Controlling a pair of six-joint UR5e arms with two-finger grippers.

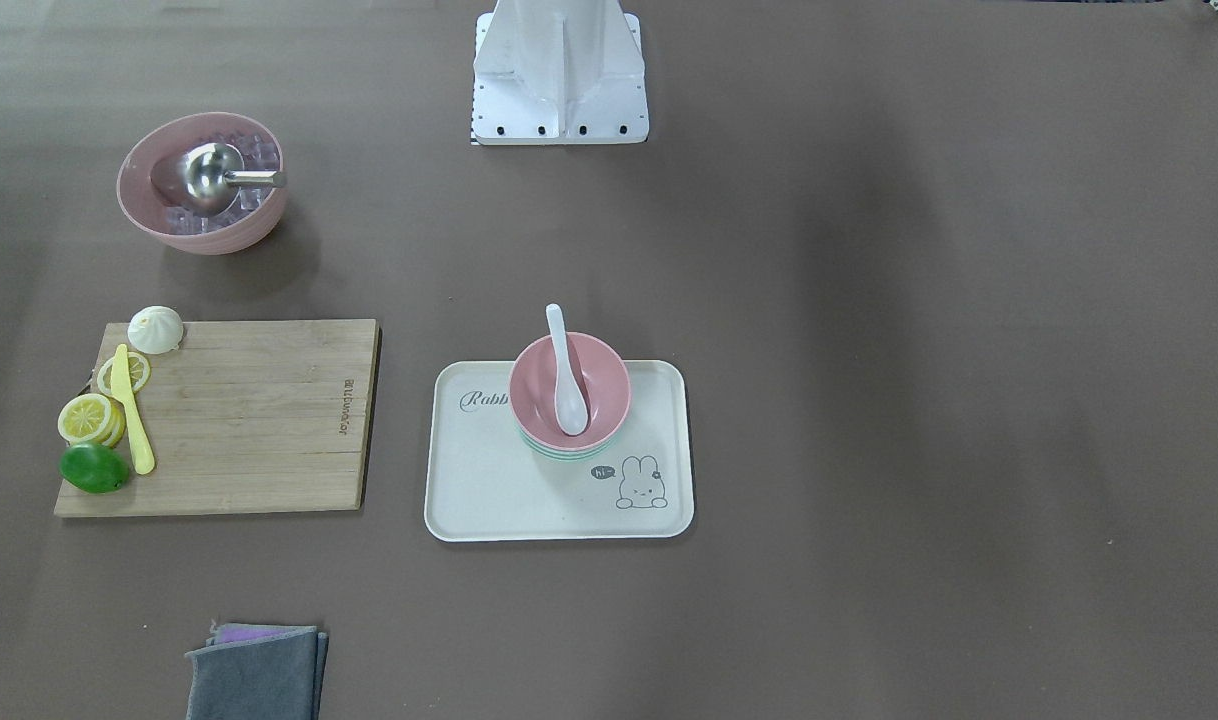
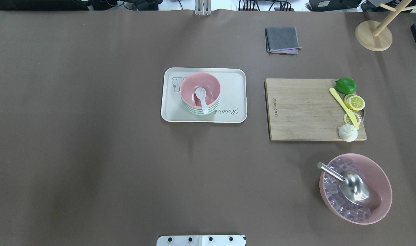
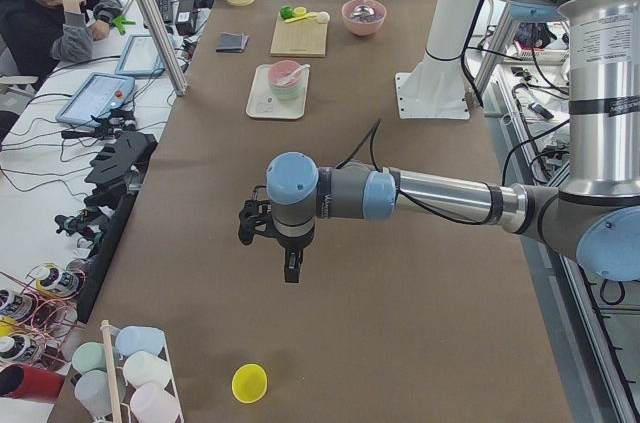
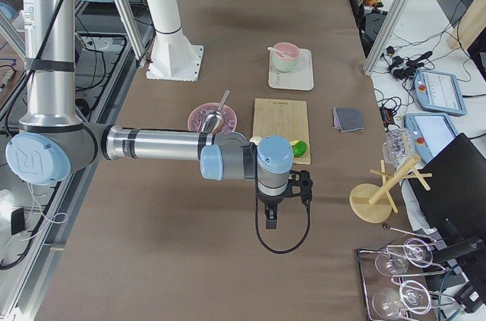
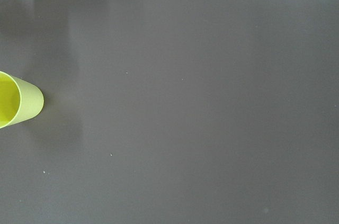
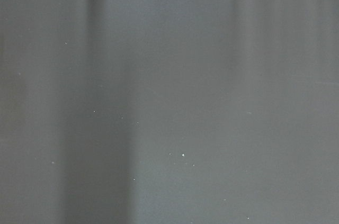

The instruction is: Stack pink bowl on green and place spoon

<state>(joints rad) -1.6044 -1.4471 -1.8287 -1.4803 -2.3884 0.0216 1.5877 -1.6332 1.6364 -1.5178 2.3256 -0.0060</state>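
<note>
1. The small pink bowl (image 1: 569, 390) sits nested on top of the stack on the cream rectangular tray with the rabbit drawing (image 1: 489, 480), about mid-desk. The pale green bowl (image 1: 554, 452) only shows as a thin rim peeking out under it.
2. The white ceramic spoon (image 1: 567, 375) lies inside the pink bowl, scoop end down in the bottom and handle leaning over the rim on the robot's side.
3. The left end effector (image 3: 290, 271) hangs above the brown desk (image 1: 869, 400) way out at the robot's left end, well apart from the tray. It only shows in the side view, so you can't tell whether it's released or clenched. Its wrist camera catches a small yellow plastic cup (image 5: 16, 105) standing upright on the desk.
4. Same story for the right end effector (image 4: 271, 218): it hovers over bare desk out at the right end, past the bamboo cutting board (image 1: 259, 420), with its grip state impossible to tell.
5. Over on the robot's right there's a big pink bowl of clear ice cubes (image 1: 201, 180) with a metal scoop (image 1: 214, 178) resting in it.
</note>
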